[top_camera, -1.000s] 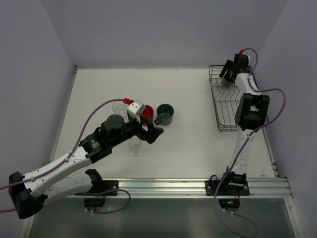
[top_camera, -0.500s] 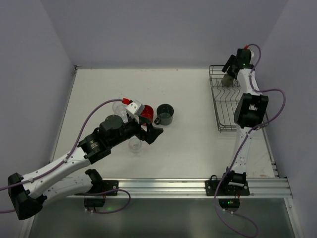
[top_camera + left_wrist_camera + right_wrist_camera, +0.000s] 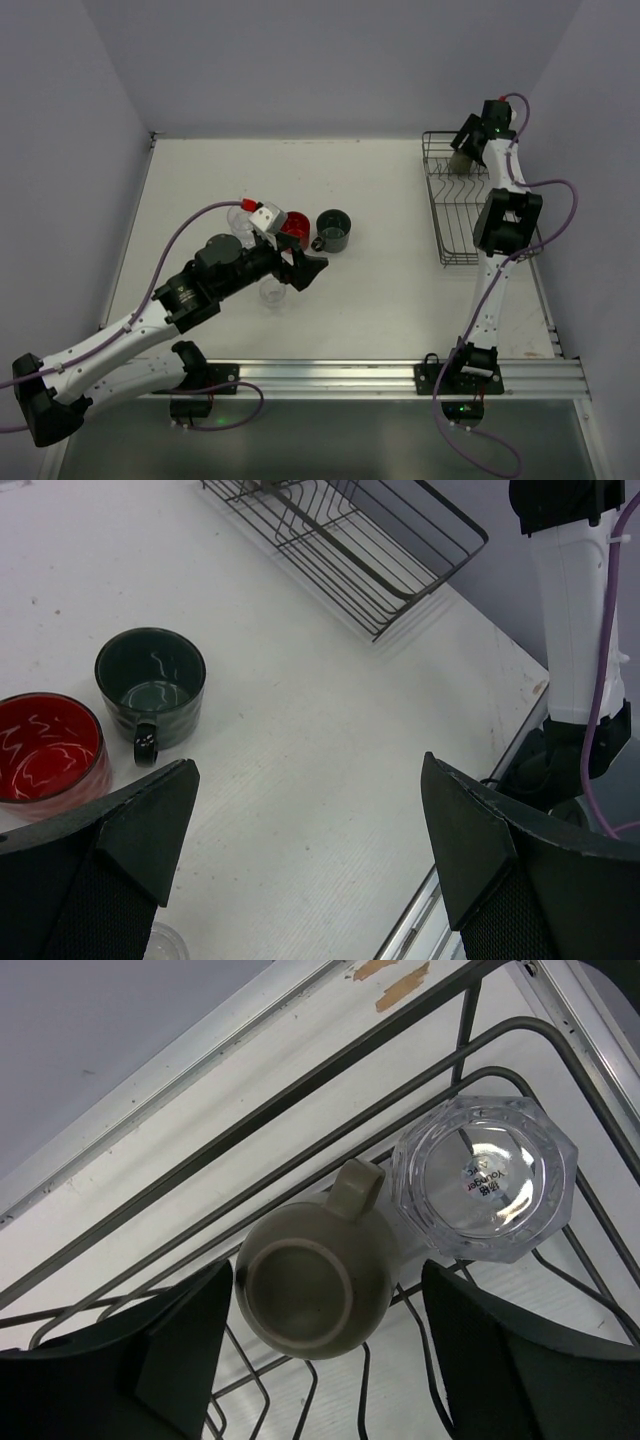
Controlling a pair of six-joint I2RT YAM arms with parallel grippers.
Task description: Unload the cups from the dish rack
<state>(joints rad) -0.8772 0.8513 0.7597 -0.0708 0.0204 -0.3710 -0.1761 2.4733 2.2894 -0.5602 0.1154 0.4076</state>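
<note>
Dish rack (image 3: 455, 215) holds one olive mug (image 3: 312, 1295) and one glass tumbler (image 3: 485, 1178).

- A small round label (image 3: 487, 1186) sits on the base of the clear glass tumbler (image 3: 520, 1130) in the dish rack (image 3: 300, 1090); its largest word looks like "Younger".
- The label's smaller lines are too fine to read.
</note>
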